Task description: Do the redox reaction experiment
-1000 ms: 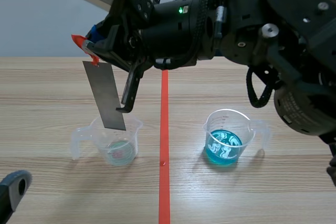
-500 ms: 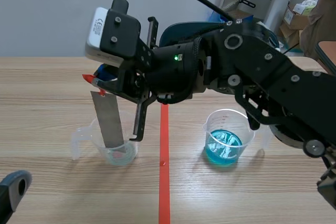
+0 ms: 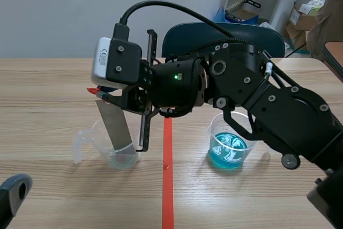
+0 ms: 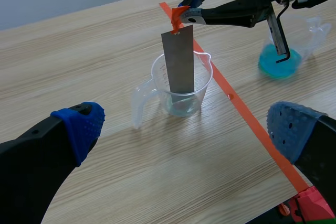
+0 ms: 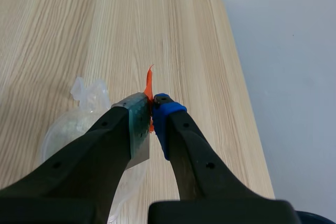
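Note:
A grey metal strip [image 3: 113, 124] with an orange tag [image 3: 94, 90] at its top hangs from my right gripper [image 3: 105, 94], which is shut on the tag. The strip's lower end stands inside the left clear beaker [image 3: 115, 146], which holds a little pale liquid. In the left wrist view the strip [image 4: 178, 64] sits tilted in that beaker [image 4: 181, 87], ahead of my open left gripper [image 4: 186, 129]. In the right wrist view the fingers pinch the tag [image 5: 149, 90] above the beaker [image 5: 73, 129]. A second beaker [image 3: 231, 140] with blue liquid stands right of the tape line.
An orange-red tape line [image 3: 167, 175] runs down the table between the two beakers. The right arm's body spans the middle of the scene view above the blue beaker. A dark chair [image 3: 225, 30] and boxes stand behind the table.
My right gripper has come down with the strip, so its lower end now sits deep in the left beaker. The left gripper has stayed put.

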Robot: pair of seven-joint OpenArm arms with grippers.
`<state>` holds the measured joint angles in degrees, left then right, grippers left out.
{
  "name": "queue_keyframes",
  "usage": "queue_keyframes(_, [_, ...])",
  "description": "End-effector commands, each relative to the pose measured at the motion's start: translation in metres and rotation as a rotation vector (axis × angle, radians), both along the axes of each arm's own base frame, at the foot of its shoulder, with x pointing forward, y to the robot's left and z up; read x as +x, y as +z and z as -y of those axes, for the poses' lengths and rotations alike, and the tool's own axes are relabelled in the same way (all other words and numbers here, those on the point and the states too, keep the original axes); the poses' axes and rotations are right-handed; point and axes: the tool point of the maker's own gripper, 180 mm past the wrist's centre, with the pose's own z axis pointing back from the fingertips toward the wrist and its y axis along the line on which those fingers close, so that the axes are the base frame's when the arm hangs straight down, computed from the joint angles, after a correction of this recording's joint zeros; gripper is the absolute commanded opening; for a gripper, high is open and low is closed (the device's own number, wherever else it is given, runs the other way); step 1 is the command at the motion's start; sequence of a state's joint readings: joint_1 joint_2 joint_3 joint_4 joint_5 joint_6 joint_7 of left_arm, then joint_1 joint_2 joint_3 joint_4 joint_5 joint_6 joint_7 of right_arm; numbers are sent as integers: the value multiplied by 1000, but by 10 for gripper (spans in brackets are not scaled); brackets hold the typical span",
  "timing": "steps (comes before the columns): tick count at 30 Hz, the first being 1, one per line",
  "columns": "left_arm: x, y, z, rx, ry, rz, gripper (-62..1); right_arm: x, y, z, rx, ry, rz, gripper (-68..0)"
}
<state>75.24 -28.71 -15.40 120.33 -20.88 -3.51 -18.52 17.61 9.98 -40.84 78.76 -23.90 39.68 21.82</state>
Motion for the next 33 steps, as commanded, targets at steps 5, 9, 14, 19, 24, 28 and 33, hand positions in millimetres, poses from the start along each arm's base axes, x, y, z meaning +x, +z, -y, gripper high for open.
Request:
queue_keyframes(5, [2,7,3,-22,2,25,14,5,10,0,13,9,28,-667])
queue_keyframes(9, [2,7,3,-22,2,25,14,4,12,-1,22,16,28,-667])
queue_keyframes(14, [2,7,3,-22,2,25,14,1,12,-2,23,27,20,-667])
queue_keyframes(19, [2,7,3,-22,2,25,14,-5,7,-2,11,53,-8,-666])
queue_keyframes(24, [2,7,3,-22,2,25,14,-10,6,-5,10,69,-11,-531])
queue_keyframes(28, [2,7,3,-22,2,25,14,-17,4,-10,7,95,-16,-327])
queue_keyframes(33, [2,7,3,-22,2,25,14,-30,3,-17,18,144,-24,-70])
